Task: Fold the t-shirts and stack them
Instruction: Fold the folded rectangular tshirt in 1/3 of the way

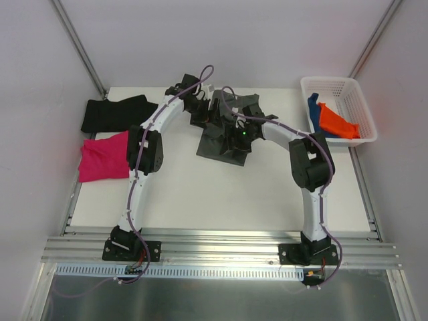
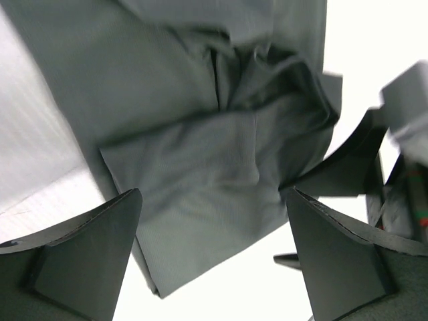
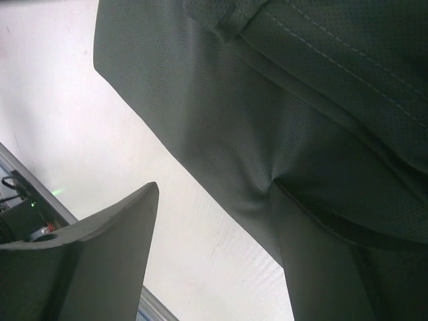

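Observation:
A dark grey t-shirt (image 1: 221, 142) lies crumpled at the back middle of the table, with both grippers over it. My left gripper (image 1: 200, 107) is at its far left part. In the left wrist view it (image 2: 214, 227) is open, with a folded flap of the grey shirt (image 2: 200, 180) below the spread fingers. My right gripper (image 1: 238, 138) is on the shirt's right side. In the right wrist view it (image 3: 214, 194) is open: its right finger (image 3: 321, 267) presses into the shirt's edge (image 3: 221, 140), and bare table lies between the fingers. A black t-shirt (image 1: 115, 114) and a magenta t-shirt (image 1: 103, 158) lie folded at the left.
A white lattice basket (image 1: 334, 85) stands at the back right, holding an orange t-shirt (image 1: 336, 122) and a blue t-shirt (image 1: 312, 107). Metal rails (image 1: 221, 246) run along the near edge by the arm bases. White walls close in the sides and back.

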